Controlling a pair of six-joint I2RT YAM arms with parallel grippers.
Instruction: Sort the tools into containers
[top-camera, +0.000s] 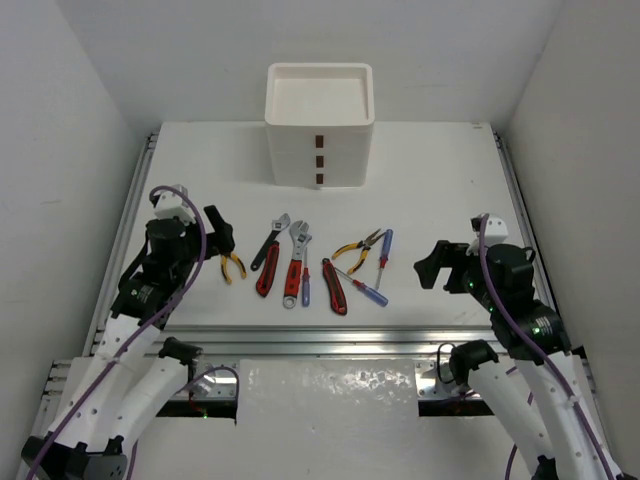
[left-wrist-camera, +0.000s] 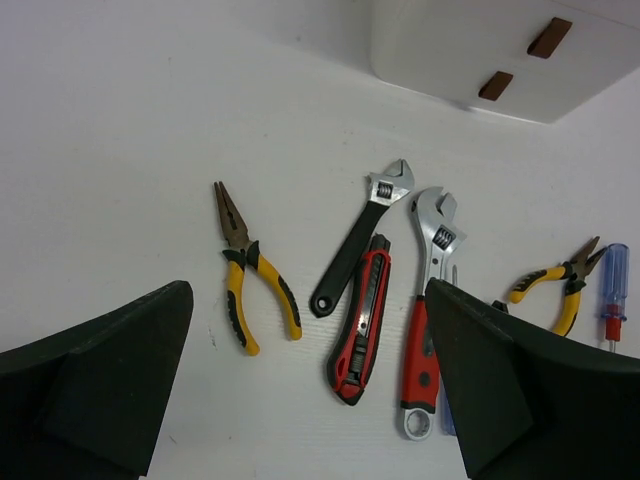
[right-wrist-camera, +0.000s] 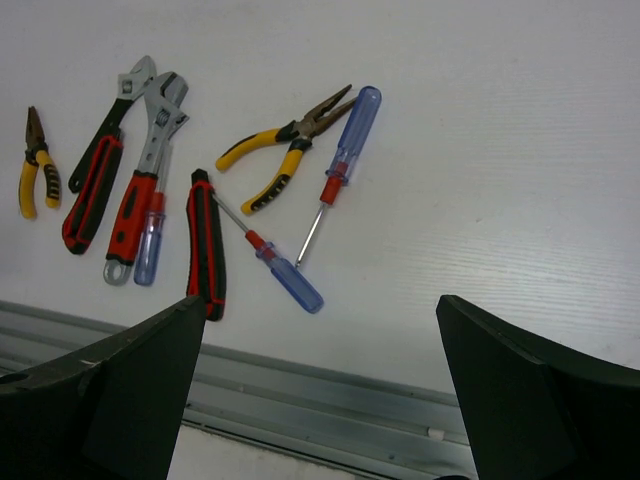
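White drawer unit (top-camera: 320, 150) stands shut, its top tray (top-camera: 320, 68) unfilled, while the tools (top-camera: 300, 265) all lie on the table (top-camera: 430, 170) between the wide-open, empty left gripper (top-camera: 222, 235) and right gripper (top-camera: 437, 266), so sorting seems unstarted.

White table (top-camera: 430, 170); aluminium rail (top-camera: 330, 340) along near edge; white walls (top-camera: 60, 100) around.
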